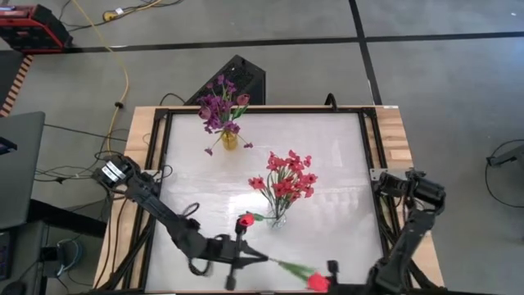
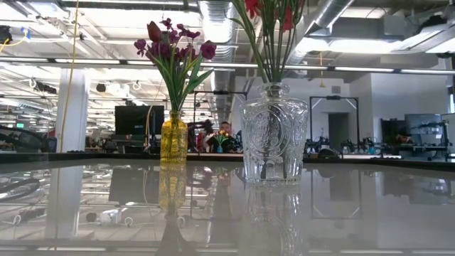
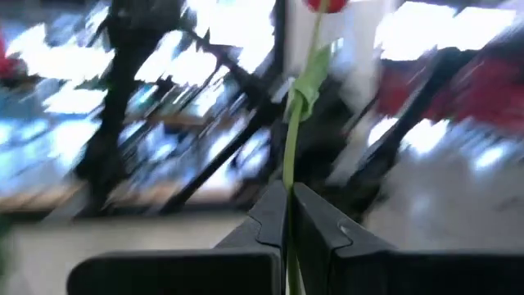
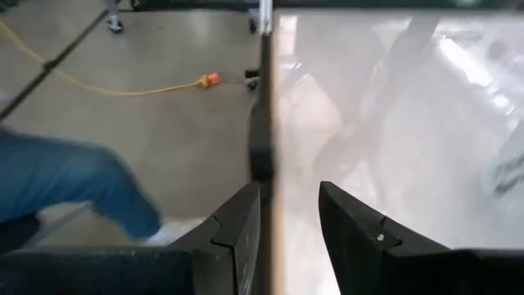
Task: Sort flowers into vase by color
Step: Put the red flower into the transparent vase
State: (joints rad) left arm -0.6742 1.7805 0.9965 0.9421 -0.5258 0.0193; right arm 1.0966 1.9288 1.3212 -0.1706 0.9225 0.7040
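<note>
My left gripper (image 1: pixel 250 260) is near the table's near edge, shut on a red tulip (image 1: pixel 317 283) with a green stem. Its stem (image 3: pixel 288 164) shows between the fingers in the left wrist view. A clear glass vase (image 2: pixel 274 135) at mid-table holds red flowers (image 1: pixel 286 176); one red tulip (image 1: pixel 246 220) leans out of it toward the left. A yellow vase (image 2: pixel 173 139) near the far edge holds purple and maroon flowers (image 1: pixel 221 106). My right gripper (image 4: pixel 289 192) is open at the near right edge, touching nothing. My left gripper pinches the tulip's green stem (image 3: pixel 287 201) between its two fingers, well below the head. The fingers come roughly level from the table's left. The stem runs on past the fingertips toward the table's right, with a leaf (image 3: pixel 307 82) and the red head (image 3: pixel 327 4) at its free end.
The glossy white table top sits in a dark frame (image 1: pixel 372 164) on a wooden bench. A person's blue trouser leg (image 4: pixel 74 184) shows on the floor beside the table, along with a yellow cable (image 1: pixel 123 74). Bare table lies between the two vases and along the right side.
</note>
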